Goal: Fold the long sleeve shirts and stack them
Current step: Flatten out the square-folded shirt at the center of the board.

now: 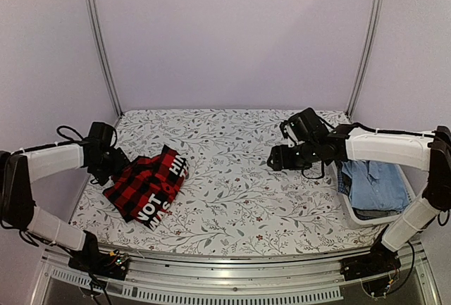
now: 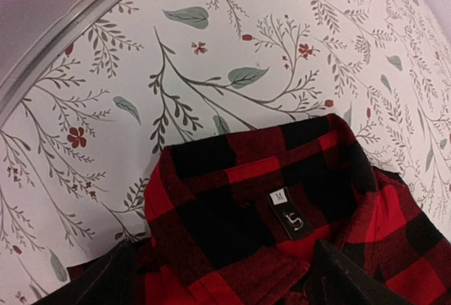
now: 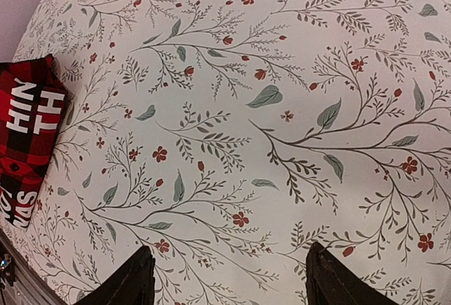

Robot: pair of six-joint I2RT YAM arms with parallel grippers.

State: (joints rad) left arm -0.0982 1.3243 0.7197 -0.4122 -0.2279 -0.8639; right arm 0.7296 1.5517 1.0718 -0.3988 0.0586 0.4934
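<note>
A red-and-black check long sleeve shirt (image 1: 148,185) with white block letters lies crumpled on the left of the floral table. My left gripper (image 1: 114,162) is at the shirt's far left edge. In the left wrist view the left gripper (image 2: 218,287) is open, its fingers (image 2: 91,280) spread either side of the collar (image 2: 268,178) with its size label (image 2: 290,215). My right gripper (image 1: 277,158) hovers over bare table at centre right. In the right wrist view it (image 3: 229,284) is open and empty, and the shirt (image 3: 25,129) shows at the left edge.
A white basket (image 1: 409,185) at the right table edge holds blue shirts (image 1: 377,182). The floral table cover (image 1: 239,199) spreads between the arms. A metal rail (image 1: 225,266) runs along the near edge, and frame posts stand at the back corners.
</note>
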